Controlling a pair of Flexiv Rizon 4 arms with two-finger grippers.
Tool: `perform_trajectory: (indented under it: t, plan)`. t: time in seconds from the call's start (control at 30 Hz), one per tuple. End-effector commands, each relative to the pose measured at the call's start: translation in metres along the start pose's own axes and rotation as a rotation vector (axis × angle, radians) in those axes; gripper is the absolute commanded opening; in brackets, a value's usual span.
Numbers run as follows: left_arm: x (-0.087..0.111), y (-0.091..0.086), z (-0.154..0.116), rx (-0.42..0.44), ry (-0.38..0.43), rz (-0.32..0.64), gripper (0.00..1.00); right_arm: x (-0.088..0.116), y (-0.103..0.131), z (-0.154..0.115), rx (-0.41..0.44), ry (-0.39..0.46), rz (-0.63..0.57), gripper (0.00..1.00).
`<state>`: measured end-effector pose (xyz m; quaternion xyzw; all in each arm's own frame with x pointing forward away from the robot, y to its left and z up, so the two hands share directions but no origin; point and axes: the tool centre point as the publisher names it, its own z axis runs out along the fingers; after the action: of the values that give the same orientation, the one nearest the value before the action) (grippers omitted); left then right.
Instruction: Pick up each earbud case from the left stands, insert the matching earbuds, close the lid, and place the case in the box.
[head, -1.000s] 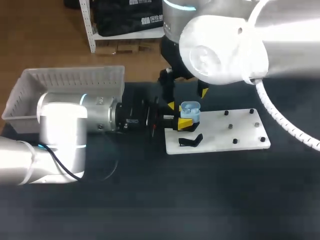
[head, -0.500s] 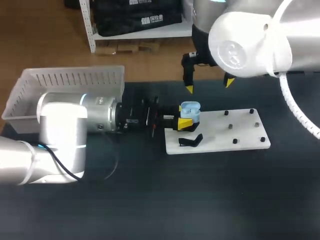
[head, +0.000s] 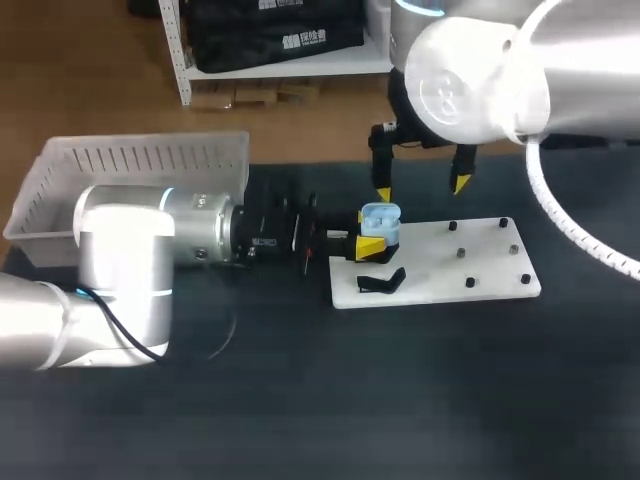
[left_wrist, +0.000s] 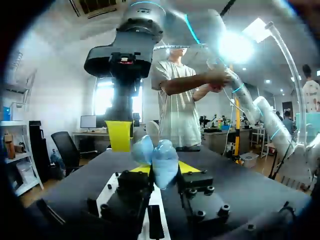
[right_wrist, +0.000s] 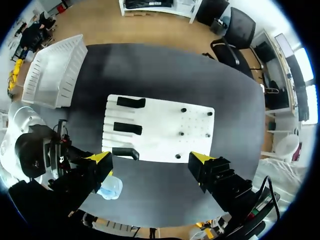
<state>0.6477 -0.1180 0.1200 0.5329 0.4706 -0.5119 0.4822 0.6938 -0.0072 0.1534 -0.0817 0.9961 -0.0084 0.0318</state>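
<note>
A light blue earbud case (head: 379, 222) is held over the near left corner of the white board (head: 450, 268), with my left gripper (head: 369, 241) shut on its sides. In the left wrist view the case (left_wrist: 159, 157) stands between the yellow tips with its lid open. My right gripper (head: 421, 188) hangs open and empty above the board's far edge, apart from the case. From the right wrist view the case (right_wrist: 110, 189) lies beyond one yellow fingertip (right_wrist: 98, 157), and the board (right_wrist: 160, 131) is straight below.
A white basket (head: 140, 160) stands at the table's far left. Black stands (right_wrist: 127, 127) line one side of the board, and one black stand (head: 382, 281) lies just in front of the case. Small black pegs (head: 470, 283) dot the board's right half.
My right gripper has drawn back from the case, sinking and shifting to the right, with its fingers spread wider. The left gripper and the case have kept still.
</note>
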Motion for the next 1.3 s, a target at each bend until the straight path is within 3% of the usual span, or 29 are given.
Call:
perform_trajectory:
  t: [0.03, 0.33, 0.47, 0.57, 0.77, 0.93, 1.17, 1.3]
  plan:
    - [0.0, -0.001, 0.001, -0.007, -0.001, 0.003, 0.0, 0.003, 0.003, -0.001, 0.002, 0.018, -0.003, 1.0]
    - [0.0, -0.001, 0.001, -0.007, -0.001, 0.003, 0.0, 0.025, 0.008, -0.007, -0.012, 0.045, -0.018, 1.0]
    - [0.0, -0.001, 0.001, -0.007, -0.001, 0.003, 0.0, 0.025, 0.005, -0.011, -0.03, 0.037, -0.008, 1.0]
    - [0.0, -0.001, 0.001, -0.007, -0.001, 0.003, 0.0, 0.022, -0.001, -0.019, 0.025, -0.033, 0.028, 1.0]
    - [0.0, -0.001, 0.001, -0.007, -0.001, 0.003, 0.0, 0.021, -0.03, -0.046, 0.029, -0.163, 0.142, 1.0]
    - [-0.004, 0.014, -0.031, -0.111, 0.021, 0.019, 0.0, 0.029, -0.056, -0.054, -0.01, -0.194, 0.226, 1.0]
    - [-0.017, 0.043, -0.105, -0.317, 0.057, 0.027, 0.0, 0.029, -0.056, -0.054, -0.01, -0.194, 0.226, 1.0]
    - [-0.02, 0.061, -0.152, -0.441, 0.122, 0.025, 0.0, 0.029, -0.056, -0.054, -0.01, -0.194, 0.226, 1.0]
